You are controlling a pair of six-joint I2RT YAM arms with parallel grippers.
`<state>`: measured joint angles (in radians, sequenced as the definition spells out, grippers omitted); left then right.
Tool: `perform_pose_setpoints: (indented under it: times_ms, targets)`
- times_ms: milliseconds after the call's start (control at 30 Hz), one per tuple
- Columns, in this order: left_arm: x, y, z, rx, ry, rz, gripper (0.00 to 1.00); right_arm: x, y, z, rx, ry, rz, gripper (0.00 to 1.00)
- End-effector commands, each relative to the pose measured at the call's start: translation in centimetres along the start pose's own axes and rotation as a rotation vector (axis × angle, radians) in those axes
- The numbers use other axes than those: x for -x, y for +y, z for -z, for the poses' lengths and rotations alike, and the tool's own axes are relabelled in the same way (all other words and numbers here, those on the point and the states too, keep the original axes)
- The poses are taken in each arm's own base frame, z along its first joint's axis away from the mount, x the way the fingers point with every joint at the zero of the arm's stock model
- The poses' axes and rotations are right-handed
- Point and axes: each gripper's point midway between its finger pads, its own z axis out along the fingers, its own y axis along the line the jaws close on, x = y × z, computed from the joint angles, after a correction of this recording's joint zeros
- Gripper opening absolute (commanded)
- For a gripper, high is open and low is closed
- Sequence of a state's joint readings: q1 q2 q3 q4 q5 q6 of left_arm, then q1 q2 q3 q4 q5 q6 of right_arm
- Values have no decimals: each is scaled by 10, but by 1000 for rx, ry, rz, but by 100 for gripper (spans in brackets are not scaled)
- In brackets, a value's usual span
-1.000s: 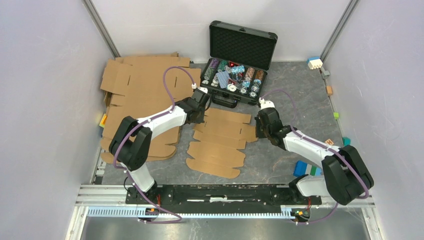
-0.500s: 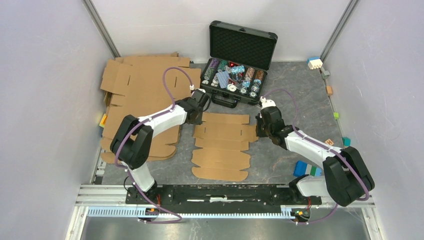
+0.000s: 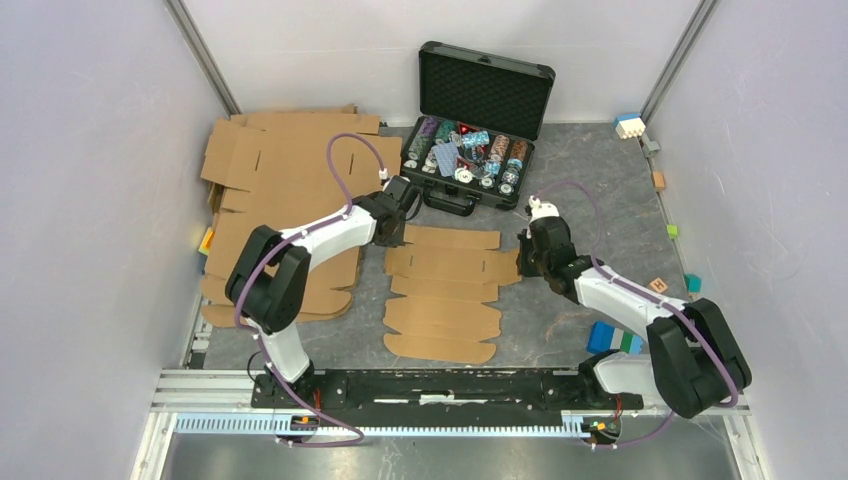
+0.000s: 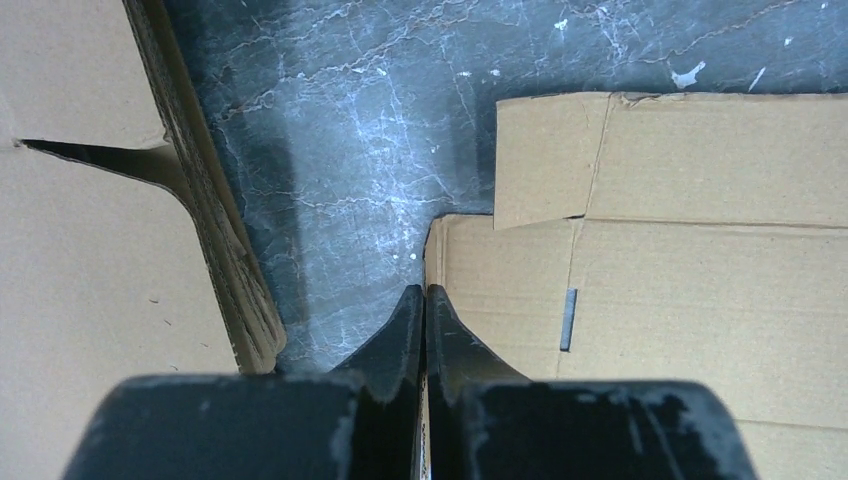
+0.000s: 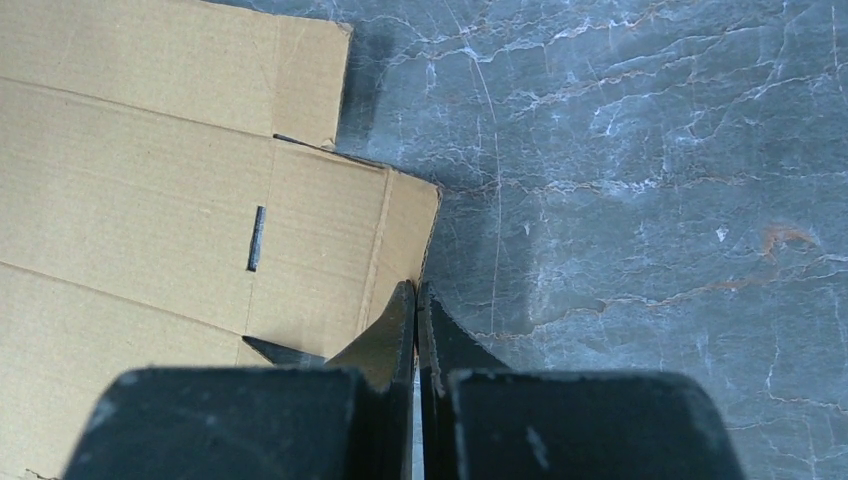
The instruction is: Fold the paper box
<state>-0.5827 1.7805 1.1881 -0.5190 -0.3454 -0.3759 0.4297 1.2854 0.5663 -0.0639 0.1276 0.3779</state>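
The paper box (image 3: 445, 290), a flat die-cut sheet, lies mid-table between my two tools. The left gripper (image 3: 393, 240) sits at its far-left flap and the right gripper (image 3: 522, 265) at its far-right one, both with fingers pressed together (whether they nip the cardboard edge, I cannot tell). The table (image 3: 600, 190) is dark and marbled, the walls pale; bigger cardboard sheets (image 3: 290, 180) lie left, an open case of chips (image 3: 485, 90) far.

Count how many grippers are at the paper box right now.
2: the left gripper at the left edge of the paper box, the right gripper at its right edge, both shut.
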Motion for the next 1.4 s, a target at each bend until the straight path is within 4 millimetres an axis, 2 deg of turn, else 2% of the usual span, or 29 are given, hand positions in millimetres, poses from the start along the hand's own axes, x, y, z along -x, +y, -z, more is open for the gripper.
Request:
perform_pose_setpoints:
  times_ms: [0,167,333,533,600,700,767,967,1167,1267,1367]
  targets:
    - [10,3,3,14,-21,29,2,-11,-4,1,21,13,-5,0]
    - [35,1,27,-26,-99,39,2,-14,3,1,80,9,-12,0]
    - [67,-4,70,-69,-178,37,2,-11,16,1,159,-16,-17,6]
    - [106,-27,122,-171,-288,-10,2,-13,29,4,246,-23,-5,12]
    - [113,-35,134,-198,-308,-50,2,-13,36,6,288,-30,4,20]
    - [121,-45,153,-207,-346,-143,2,-13,45,13,351,-48,27,44]
    - [125,-57,166,-235,-375,-230,2,-10,47,18,372,-74,44,52]
    - [145,-80,193,-205,-458,-455,2,17,58,46,448,-221,110,70]
    - [159,-89,199,-161,-473,-584,2,56,61,80,464,-410,172,87]
    - [159,-98,207,-208,-496,-671,2,77,71,99,517,-512,217,90]
    - [160,-103,219,-243,-527,-728,2,99,67,110,475,-592,184,93]
